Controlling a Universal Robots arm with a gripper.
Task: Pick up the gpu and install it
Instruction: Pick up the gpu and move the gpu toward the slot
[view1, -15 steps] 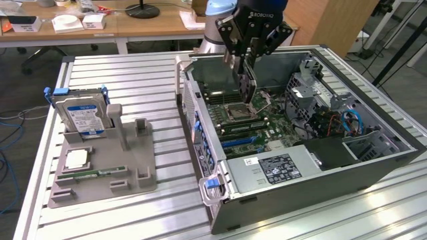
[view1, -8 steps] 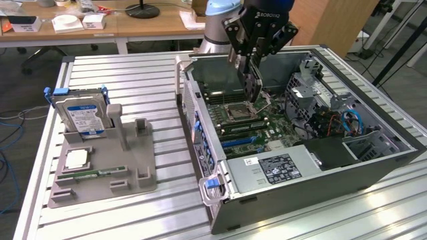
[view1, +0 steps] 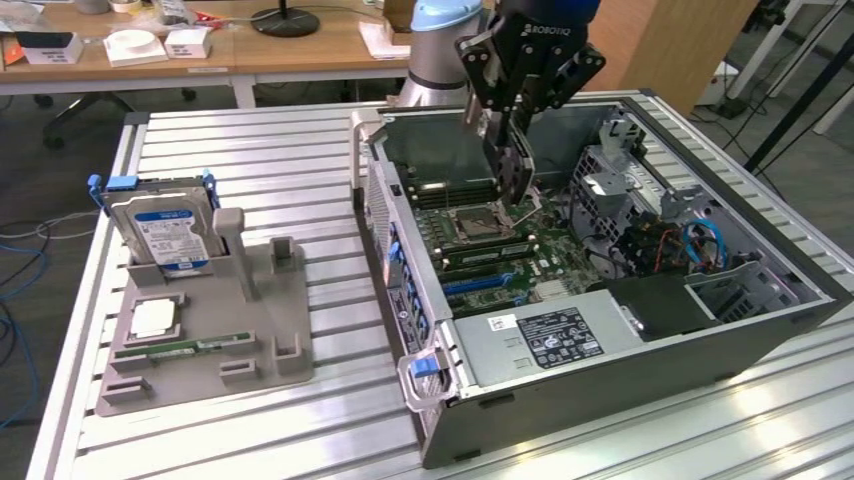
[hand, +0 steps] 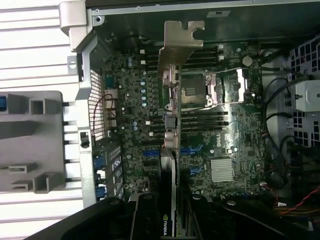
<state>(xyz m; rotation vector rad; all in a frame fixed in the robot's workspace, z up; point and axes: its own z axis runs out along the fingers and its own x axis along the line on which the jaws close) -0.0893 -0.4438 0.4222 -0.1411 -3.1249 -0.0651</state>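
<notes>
My gripper (view1: 509, 120) is shut on the gpu (view1: 519, 168) and holds it on edge over the open computer case (view1: 587, 395). The card hangs down from the fingers (view1: 489, 95), its lower end still well above the motherboard (view1: 514, 262). In the wrist view the gpu (hand: 169, 130) appears edge-on, with its silver end bracket (hand: 178, 44) pointing toward the case's long side wall. The gripper (hand: 172, 212) clamps the card's near end. The blue expansion slots (hand: 192, 150) lie below the card, to either side of it.
On the exterior view's left a grey fixture (view1: 274, 345) stands on the slatted table (view1: 267, 150). It holds a silver hard drive (view1: 160, 228), a small square part (view1: 155, 318) and a narrow green memory stick (view1: 200, 345). Cables (view1: 694, 245) and a drive cage (view1: 627, 180) crowd the case's far side.
</notes>
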